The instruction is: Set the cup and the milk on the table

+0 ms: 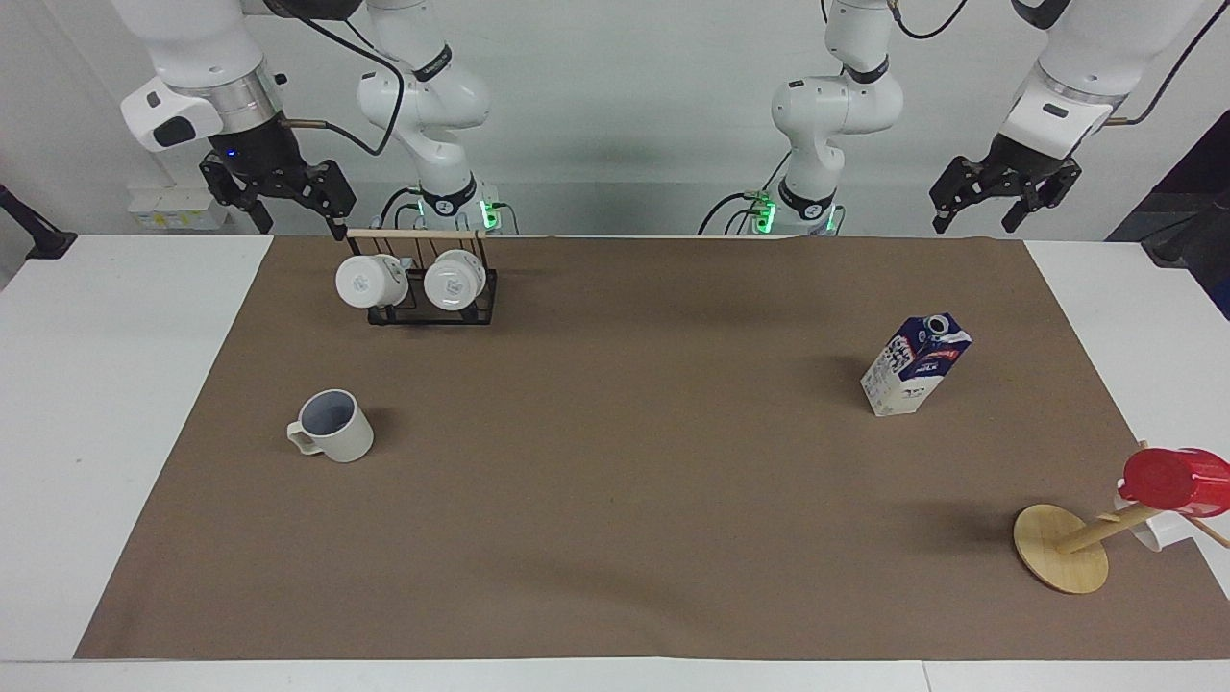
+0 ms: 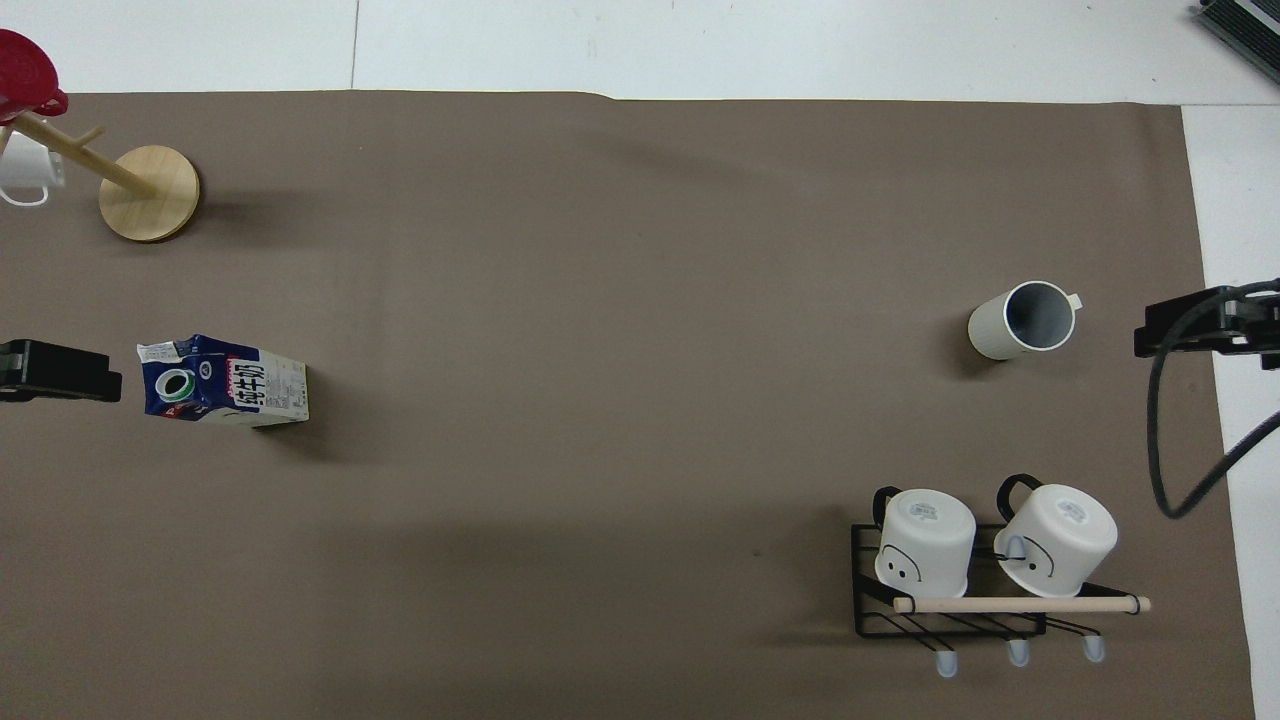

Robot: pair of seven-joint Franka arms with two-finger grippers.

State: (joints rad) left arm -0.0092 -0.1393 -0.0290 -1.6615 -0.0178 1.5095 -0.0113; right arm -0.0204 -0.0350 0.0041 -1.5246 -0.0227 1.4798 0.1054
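Note:
The off-white cup [image 1: 332, 426] [image 2: 1022, 320] stands upright on the brown mat of the table [image 1: 615, 538] toward the right arm's end, farther from the robots than the mug rack. The milk [image 1: 915, 365] [image 2: 225, 382], a white, blue and red carton, stands upright on the mat toward the left arm's end. My right gripper [image 1: 300, 226] [image 2: 1190, 325] hangs open, high over its own end of the mat near the off-white cup. My left gripper [image 1: 975, 223] [image 2: 60, 370] hangs open, high over the mat at its own end. Neither touches anything.
A black rack [image 1: 432, 309] [image 2: 870, 600] with two white mugs stands near the robots at the right arm's end. A wooden stand [image 1: 1062, 548] [image 2: 150, 192] carrying a red cup [image 1: 1168, 478] [image 2: 25, 75] stands farthest from the robots at the left arm's end.

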